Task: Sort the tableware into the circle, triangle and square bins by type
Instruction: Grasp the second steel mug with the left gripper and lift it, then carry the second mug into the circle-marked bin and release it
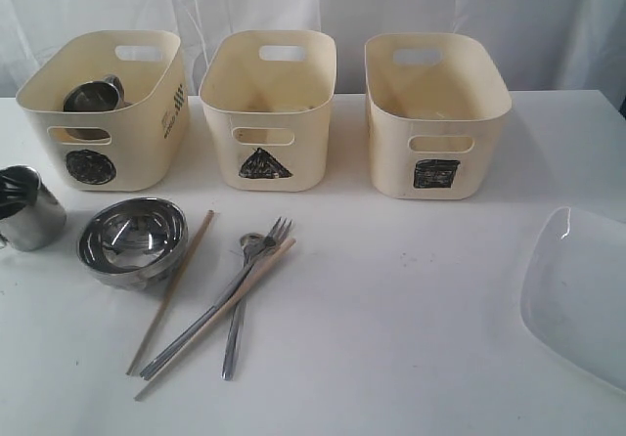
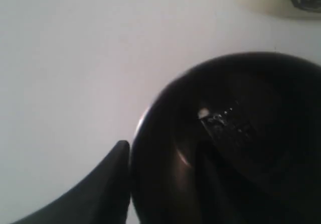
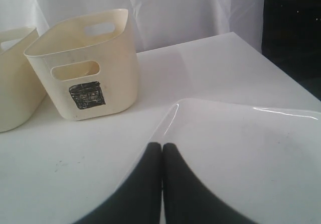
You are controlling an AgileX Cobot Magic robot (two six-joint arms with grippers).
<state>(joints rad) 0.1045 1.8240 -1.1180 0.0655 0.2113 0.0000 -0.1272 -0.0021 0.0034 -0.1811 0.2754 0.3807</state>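
Steel of a thin, polished kind makes up the mug that stands upright on the tabletop directly under the left tool. I judge it light, stiff and slippery: hard to dent, but apt to swivel or slide out of a weak pinch. The wall just below the rim looks like the best hold, away from the handle, which the views do not show clearly. The tool is spread astride that wall, one finger outside and touching it, the other down in the dark hollow and seemingly apart from the metal, so the pinch does not look made. A firm squeeze should be safe, since such steel will not crack. The mug is a plain cylinder, mirror-bright outside, its mouth open upward; in the left wrist view its inside reads nearly black. Beyond the tool stands the circle bin, with a second mug inside it. Just beside the tool, toward the other arm, sits the steel bowl. The right tool is pressed together on nothing, its tips above the near edge of the white plate.
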